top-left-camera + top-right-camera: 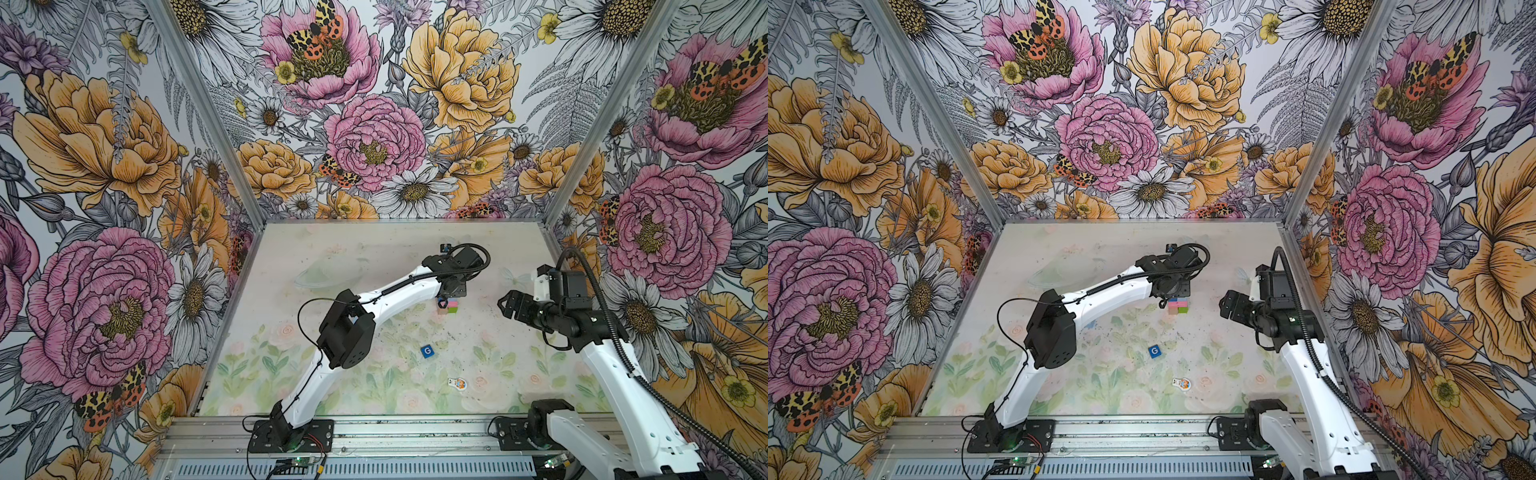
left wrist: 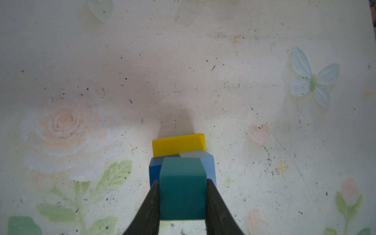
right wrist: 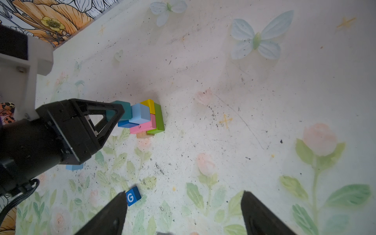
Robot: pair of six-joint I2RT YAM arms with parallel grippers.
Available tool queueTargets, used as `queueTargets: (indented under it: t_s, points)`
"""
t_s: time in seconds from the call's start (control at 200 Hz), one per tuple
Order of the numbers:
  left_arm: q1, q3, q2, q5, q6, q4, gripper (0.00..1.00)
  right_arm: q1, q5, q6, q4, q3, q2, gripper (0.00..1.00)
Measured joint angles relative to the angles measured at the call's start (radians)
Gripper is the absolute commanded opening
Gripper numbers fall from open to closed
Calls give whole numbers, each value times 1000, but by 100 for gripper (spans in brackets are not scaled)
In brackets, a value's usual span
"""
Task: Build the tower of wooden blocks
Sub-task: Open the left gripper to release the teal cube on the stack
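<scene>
Right of centre on the table (image 1: 357, 257), in both top views: the tower (image 1: 449, 306) stood as a short, compact stack, partly covered by the left arm's wrist.
Step in hand: placing a cube on the stack; as I judged it, the block was over its seat but not yet let go.
Fingers, left: the left gripper (image 2: 182, 184) pressed flat against two opposite sides of the teal cube (image 2: 182, 201), at the bottom centre of the left wrist view.
Seat: the teal cube sat over the seam between the dark blue cube (image 2: 154, 168) and the light blue cube (image 2: 208, 165); whether it touched them could not be told.
Layers below: yellow oblong (image 2: 178, 144), pink oblong (image 3: 143, 126) and green oblong (image 3: 159, 120), with a plain-wood block (image 3: 143, 135) at the foot.
Fingers, right: the right gripper (image 3: 183, 193) was spread wide with nothing between, hovering well right of the stack.
Tip piece: the G cube (image 1: 427, 351) lay alone below the stack in the frame, white letter up.
Other pieces: a loose light blue block (image 3: 74, 167) peeped from under the left arm in the right wrist view; the cartoon figure (image 1: 457, 383) lay lower right of the G cube.
Next move calls for: a level set-down, a gentle opening and a straight lift clear; any sideways drag could shift the cubes beneath.
Materials: painted wood, matte, square-edged with slightly softened corners, smooth faces likely to slide; the table was printed with pale flowers, scuffed and speckled.
</scene>
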Motion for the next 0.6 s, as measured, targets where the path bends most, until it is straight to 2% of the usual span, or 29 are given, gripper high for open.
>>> queueTargets:
  t_s: [0.07,0.295,0.6]
  points:
    - [-2,0,0,0,0,0,38,0,-2,0,0,0,-2,90]
    - [-4,1,0,0,0,0,47,0,-3,0,0,-3,-3,90]
    - [-10,6,0,-16,1,0,53,0,-3,-3,0,-3,-4,90]
